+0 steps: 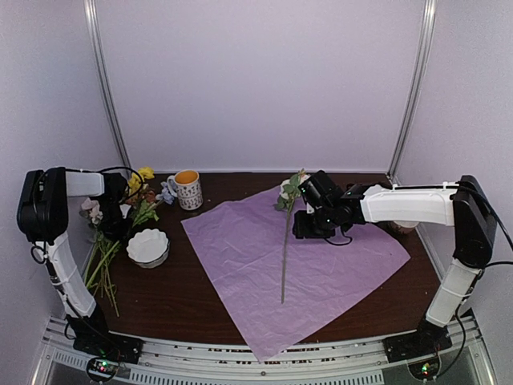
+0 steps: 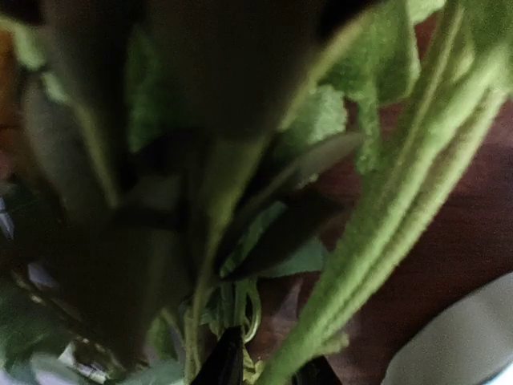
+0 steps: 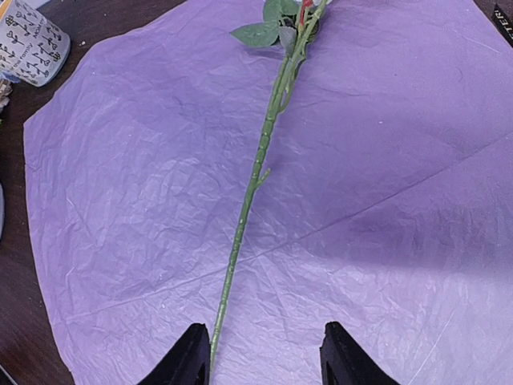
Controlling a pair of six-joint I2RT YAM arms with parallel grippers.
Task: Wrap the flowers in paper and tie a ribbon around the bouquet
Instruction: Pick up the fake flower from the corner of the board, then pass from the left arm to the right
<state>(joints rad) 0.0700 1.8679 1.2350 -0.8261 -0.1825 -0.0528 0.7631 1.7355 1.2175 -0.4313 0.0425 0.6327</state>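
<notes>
The right gripper (image 3: pixel 264 346) hangs over the large, crinkled, light purple sheet of wrapping paper (image 1: pixel 337 265) with its black fingers spread and nothing between them. Just beside them is the bare end of a single long green-stemmed artificial flower (image 3: pixel 260 156), which lies lengthwise on the sheet. The left gripper (image 2: pixel 271 365) is sunk into a bunch of green-stemmed flowers (image 1: pixel 120 233) off the paper at the table's left side, near a white scalloped bowl (image 1: pixel 148 247); a blurred stem runs between its dark fingertips, but whether they clench it cannot be told.
</notes>
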